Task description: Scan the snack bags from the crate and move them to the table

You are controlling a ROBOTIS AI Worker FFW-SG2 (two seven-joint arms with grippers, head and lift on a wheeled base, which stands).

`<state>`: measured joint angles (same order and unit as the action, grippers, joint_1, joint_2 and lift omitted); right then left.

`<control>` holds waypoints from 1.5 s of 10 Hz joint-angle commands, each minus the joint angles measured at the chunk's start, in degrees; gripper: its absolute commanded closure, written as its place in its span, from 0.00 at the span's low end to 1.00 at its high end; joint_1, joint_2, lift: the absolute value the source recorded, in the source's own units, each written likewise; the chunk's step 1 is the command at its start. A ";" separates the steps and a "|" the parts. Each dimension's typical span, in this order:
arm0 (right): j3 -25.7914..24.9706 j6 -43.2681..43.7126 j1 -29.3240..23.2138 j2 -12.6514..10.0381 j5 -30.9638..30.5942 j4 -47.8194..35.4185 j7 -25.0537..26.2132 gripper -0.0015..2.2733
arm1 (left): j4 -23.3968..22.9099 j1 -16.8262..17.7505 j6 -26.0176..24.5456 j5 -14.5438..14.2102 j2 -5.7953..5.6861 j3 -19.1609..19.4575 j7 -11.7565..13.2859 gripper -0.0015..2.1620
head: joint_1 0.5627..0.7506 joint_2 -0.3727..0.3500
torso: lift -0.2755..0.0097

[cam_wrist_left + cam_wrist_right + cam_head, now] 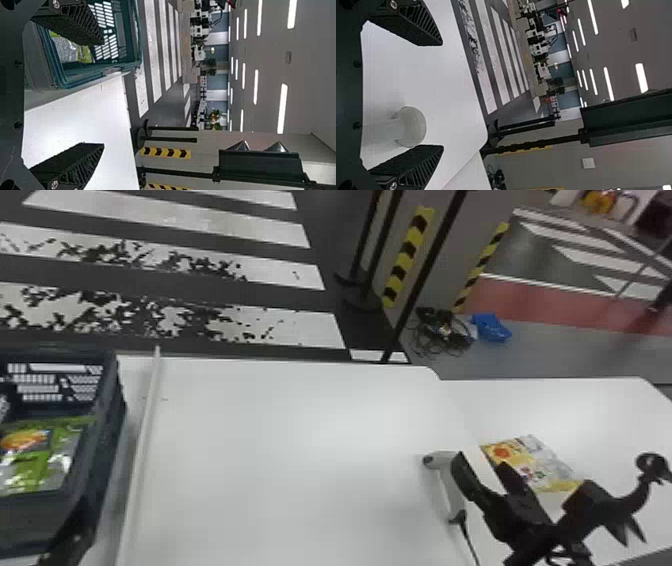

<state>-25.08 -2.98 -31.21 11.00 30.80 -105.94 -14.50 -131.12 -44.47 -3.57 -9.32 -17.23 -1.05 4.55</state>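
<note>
In the head view, a green snack bag (37,460) lies inside the dark crate (112,430) at far left. Part of my left gripper (67,546) shows at the crate's near side; in the left wrist view this left gripper (103,94) is open and empty, with the crate (99,72) beyond one finger. My right gripper (482,462) stands open at the white scanner (449,490) on the table. In the right wrist view, the scanner's rounded head (411,126) shows between the open fingers of my right gripper (442,95), closer to one finger. A yellow-and-white snack bag (532,465) lies beyond the right gripper.
A white table (300,440) spans the middle, with a thin raised strip (142,450) running beside the crate. The scanner's cable (467,535) trails to the near edge. A second tabletop (600,410) adjoins on the right. Posts stand on the floor behind.
</note>
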 commanded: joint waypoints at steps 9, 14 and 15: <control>24.11 20.42 -5.79 -5.37 -22.97 -4.98 15.46 0.04 | -0.72 3.43 -9.22 -2.90 0.53 0.61 -2.09 0.04 | 0.70 0.35 | 0.63; 24.38 22.18 -6.94 -0.80 -22.18 -6.56 15.46 0.04 | -5.64 12.57 -33.30 -7.91 3.78 8.08 -4.20 0.04 | 0.70 0.48 | 0.63; 24.47 22.35 -6.94 0.16 -21.74 -6.65 15.46 0.04 | -5.55 14.33 -34.53 -9.05 3.96 9.31 -4.82 0.04 | 0.70 0.50 | 0.63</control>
<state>-0.62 19.27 -38.14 10.50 8.83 -112.53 0.96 -136.71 -31.32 -37.15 -17.67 -13.41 7.45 -0.18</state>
